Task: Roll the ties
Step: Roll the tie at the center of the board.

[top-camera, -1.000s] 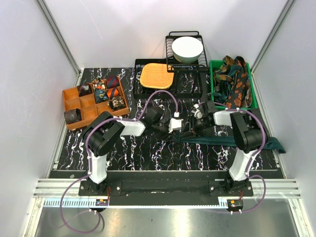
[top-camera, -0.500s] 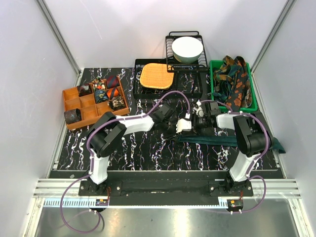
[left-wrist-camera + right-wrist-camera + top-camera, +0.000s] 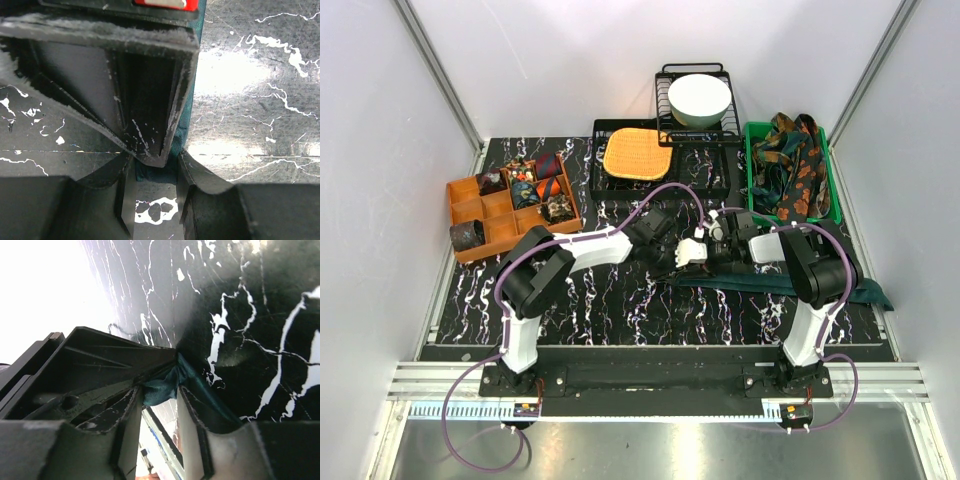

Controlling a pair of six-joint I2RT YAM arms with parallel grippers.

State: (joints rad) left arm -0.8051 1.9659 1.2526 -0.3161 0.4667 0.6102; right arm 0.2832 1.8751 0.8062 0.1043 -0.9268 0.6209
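A plain dark teal tie lies flat across the right half of the marble table, its left end lifted where both grippers meet. My left gripper reaches in from the left and is shut on that bunched end; in the left wrist view the left gripper faces the right gripper's black finger. My right gripper comes from the right. In the right wrist view the right gripper has a fold of the tie pinched between its tips.
An orange divided box at the left holds several rolled ties. A green bin at the back right holds patterned ties. A black wire tray carries an orange woven mat; a white bowl sits on a rack behind.
The left arm has stretched right. The right gripper has drawn in towards the left one, and its jaws widened, then narrowed again on the fabric.
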